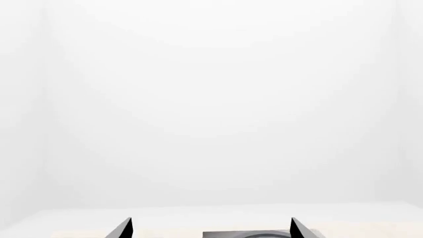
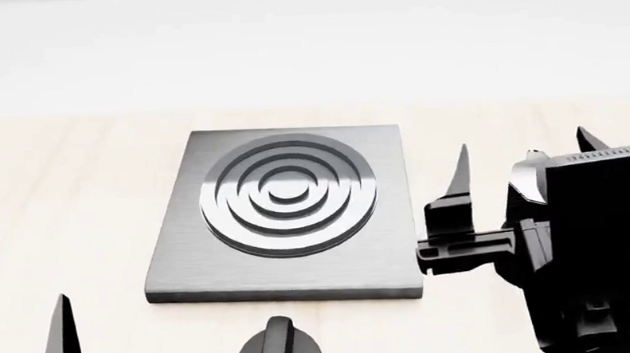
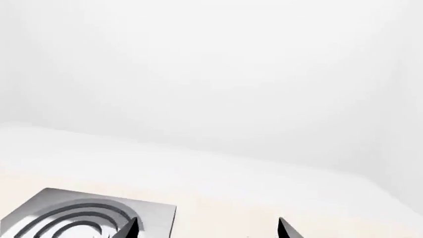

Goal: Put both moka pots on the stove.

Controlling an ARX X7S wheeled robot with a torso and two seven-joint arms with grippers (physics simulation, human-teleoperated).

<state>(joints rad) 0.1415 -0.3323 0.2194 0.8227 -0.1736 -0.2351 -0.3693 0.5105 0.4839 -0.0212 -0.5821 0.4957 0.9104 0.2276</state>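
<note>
Nearest the desk's [image 2: 61, 195] front edge, a black rounded thing [image 2: 278, 349] is cut off by the bottom of the head view; it is probably the knob and not a pot, though too little shows to be sure. Level with it toward the left edge, one finger [image 2: 61, 339] of the left gripper [image 1: 211, 229] points upward. In the left wrist view its two fingers stand wide apart with nothing between them.

Farther in, the stove [image 2: 284, 198] lies flat mid-desk, burner rings facing up, with nothing on it. It is square, so it has no long axis; its sides run about parallel to the desk's front and far edges. Just beside its right front corner the right gripper [image 2: 524, 147] hangs with fingers spread, tips up and empty; I judge it clear of the slab.

One moka pot shows in part behind the right gripper, right of the stove; where the other stands, and which way their handles and spouts point, cannot be told. I judge the task to be at its start: no pot is grasped or placed. The next move calls for bringing the open right gripper to the pot in view for a grasp that keeps it upright.
</note>
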